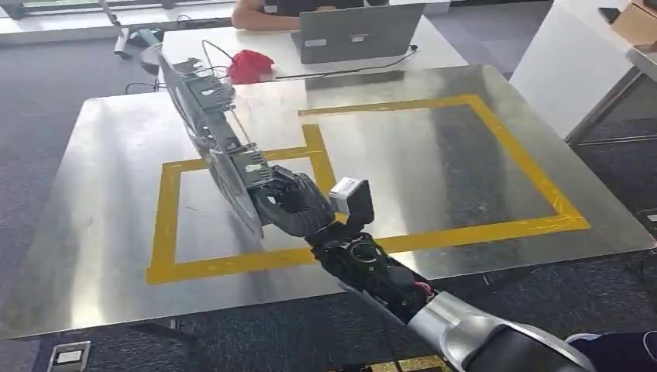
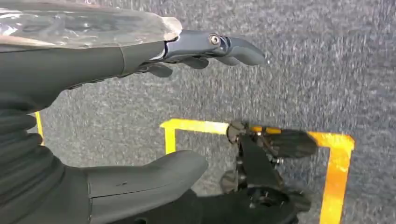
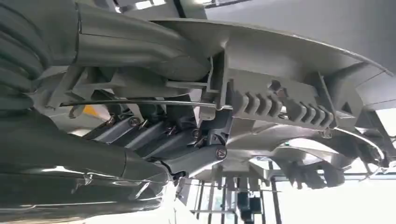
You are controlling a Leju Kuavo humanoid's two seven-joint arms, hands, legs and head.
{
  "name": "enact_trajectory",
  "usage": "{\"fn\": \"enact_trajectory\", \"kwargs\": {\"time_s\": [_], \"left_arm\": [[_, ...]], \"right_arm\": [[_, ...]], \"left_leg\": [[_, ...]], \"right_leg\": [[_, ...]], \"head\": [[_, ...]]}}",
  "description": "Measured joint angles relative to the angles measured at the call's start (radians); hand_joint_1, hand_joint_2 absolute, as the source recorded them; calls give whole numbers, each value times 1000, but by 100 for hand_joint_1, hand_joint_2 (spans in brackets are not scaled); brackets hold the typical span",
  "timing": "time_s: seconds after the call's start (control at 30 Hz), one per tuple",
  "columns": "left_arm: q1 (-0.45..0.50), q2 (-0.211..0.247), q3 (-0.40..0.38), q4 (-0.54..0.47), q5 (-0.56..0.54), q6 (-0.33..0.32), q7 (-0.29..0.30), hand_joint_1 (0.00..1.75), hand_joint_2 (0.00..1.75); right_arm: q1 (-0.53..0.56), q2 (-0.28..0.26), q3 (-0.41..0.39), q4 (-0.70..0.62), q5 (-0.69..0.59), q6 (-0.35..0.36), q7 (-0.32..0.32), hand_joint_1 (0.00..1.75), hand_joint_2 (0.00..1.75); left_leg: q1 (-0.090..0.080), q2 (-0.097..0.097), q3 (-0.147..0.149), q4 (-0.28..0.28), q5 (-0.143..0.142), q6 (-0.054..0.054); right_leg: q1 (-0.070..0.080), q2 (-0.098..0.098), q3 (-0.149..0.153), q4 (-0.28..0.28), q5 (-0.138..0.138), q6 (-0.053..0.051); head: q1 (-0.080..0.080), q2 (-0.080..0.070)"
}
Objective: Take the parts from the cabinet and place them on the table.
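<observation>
A long grey plastic part (image 1: 209, 124) with clips and a thin wire along it is held on edge above the steel table (image 1: 93, 232). My right hand (image 1: 290, 198) grips its near end, fingers wrapped around the part. Close up in the right wrist view, the part (image 3: 280, 100) shows ribbed clips and my fingers (image 3: 187, 158) curl under it. The part reaches from the yellow taped square (image 1: 166, 232) toward the table's far left corner. My left hand (image 2: 140, 56) hangs over grey carpet, fingers straight and apart, holding nothing.
A second, larger yellow taped outline (image 1: 527, 167) marks the table's right half. Behind the table stands a white desk with a laptop (image 1: 360, 31), a red cloth (image 1: 249, 64) and a seated person (image 1: 279, 12). A white table (image 1: 573, 62) stands at the right. Grey carpet surrounds everything.
</observation>
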Motion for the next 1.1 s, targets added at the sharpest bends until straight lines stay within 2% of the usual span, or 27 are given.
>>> {"fn": "enact_trajectory", "kwargs": {"time_s": [0.03,0.07,0.1,0.13,0.2,0.27,0.3,0.37,0.4,0.43,0.47,0.53,0.57,0.6,0.7,0.73,0.77,0.8,0.87,0.9,0.93,0.97,1.03,1.07,1.1], "left_arm": [[0,0,-1,0,2,0,0,0,175],[0,0,-2,0,3,0,0,0,175],[-3,2,-2,0,5,0,0,0,175],[-5,2,-3,0,5,0,0,0,175],[-6,2,-3,0,7,0,0,0,175],[-8,1,-3,0,7,0,0,0,175],[-10,0,-4,0,7,0,0,0,175],[-11,1,-4,0,7,0,0,0,175],[-10,2,-4,0,8,0,0,0,175],[-10,2,-4,0,8,0,0,0,175],[-9,2,-4,0,8,0,0,0,175],[-9,3,-4,0,8,0,0,0,175],[-10,4,-4,0,9,0,0,0,175],[-10,5,-4,0,10,0,0,0,175],[-12,5,-4,0,11,0,0,0,175],[-12,2,-4,0,11,0,0,0,175],[-11,0,-4,0,11,0,0,0,175],[-11,0,-4,0,11,0,0,0,175],[-11,1,-4,0,11,0,0,0,175],[-11,1,-4,0,11,0,0,0,175],[-11,1,-4,0,11,0,0,0,175],[-11,1,-4,0,11,0,0,0,175],[-11,0,-4,0,11,0,0,0,175],[-10,-3,-4,0,11,0,0,0,175],[-12,-3,-4,0,11,0,0,0,175]], "right_arm": [[0,0,0,-3,0,-1,2,175,175],[-1,0,0,-4,3,-1,2,175,175],[-5,4,1,-8,4,0,2,175,175],[-8,5,1,-11,6,0,3,175,175],[-7,6,1,-13,6,-1,3,175,175],[-7,8,1,-15,6,-1,5,175,175],[-8,8,0,-16,6,-2,5,175,175],[-10,10,1,-18,6,-1,5,175,175],[-10,10,1,-18,6,-1,5,175,175],[-9,10,1,-18,6,-1,5,175,175],[-8,10,1,-18,6,-1,6,175,175],[-8,10,1,-18,9,-2,6,175,175],[-10,11,1,-19,10,-3,6,175,175],[-12,11,1,-19,11,-4,5,175,175],[-12,12,2,-23,12,-9,5,175,175],[-11,12,1,-24,12,-9,6,175,175],[-11,12,1,-24,12,-9,6,175,175],[-12,12,1,-25,12,-9,6,175,175],[-10,12,2,-25,12,-8,5,175,175],[-10,12,2,-25,12,-9,6,175,175],[-9,12,2,-25,12,-9,6,175,175],[-8,12,1,-25,12,-10,6,175,175],[-8,12,1,-26,12,-10,6,175,175],[-9,12,1,-26,12,-10,6,175,175],[-10,13,2,-27,12,-9,6,175,175]], "left_leg": [[3,-1,2,8,-7,-7],[3,0,0,17,-15,-15],[-3,0,-10,28,-19,-22],[-5,1,-18,29,-15,-28],[-4,4,-16,26,-14,-32],[0,4,-23,50,-33,-42],[0,4,-52,107,-63,-44],[0,4,-149,291,-135,-45],[-1,3,-192,363,-151,-45],[-1,3,-213,382,-138,-42],[-1,3,-206,345,-99,-37],[-2,3,-138,171,8,-26],[-4,2,-104,81,47,-17],[-11,2,-92,55,34,-16],[-13,0,-96,53,32,-11],[-2,0,-89,41,38,-4],[-4,0,-85,38,39,-3],[-4,2,-84,38,39,2],[-7,2,-84,39,37,6],[-9,1,-84,41,36,8],[-10,1,-83,42,35,9],[-12,0,-81,44,33,10],[-14,-4,-75,49,26,7],[-13,-4,-75,51,23,3],[-20,-5,-80,57,22,0]], "right_leg": [[-4,-3,49,-103,50,5],[-6,-8,77,-171,59,8],[1,-6,87,-185,44,1],[0,-2,82,-181,42,-18],[4,1,77,-179,40,-32],[-3,2,86,-187,41,-48],[-3,1,87,-188,40,-52],[1,2,86,-188,39,-57],[3,2,87,-188,37,-60],[5,4,90,-188,36,-61],[6,6,93,-188,35,-63],[7,10,101,-188,32,-62],[7,12,101,-188,30,-59],[17,14,96,-184,27,-54],[11,14,98,-193,30,-41],[16,13,96,-191,25,-34],[13,8,88,-168,8,-30],[12,4,62,-107,-31,-27],[10,3,-23,78,-111,-22],[10,2,-54,141,-127,-21],[10,2,-59,148,-118,-21],[10,2,-40,104,-84,-24],[11,2,56,-95,18,-35],[14,1,89,-172,29,-43],[19,0,98,-185,25,-45]], "head": [[0,0],[0,0],[2,0],[-1,0],[-6,0],[-6,0],[-9,0],[-11,0],[-11,0],[-11,0],[-11,0],[-11,0],[-11,0],[-12,0],[-11,0],[-11,0],[-10,0],[-7,0],[-6,0],[-6,0],[-6,0],[-6,0],[-6,0],[-5,0],[-6,0]]}}
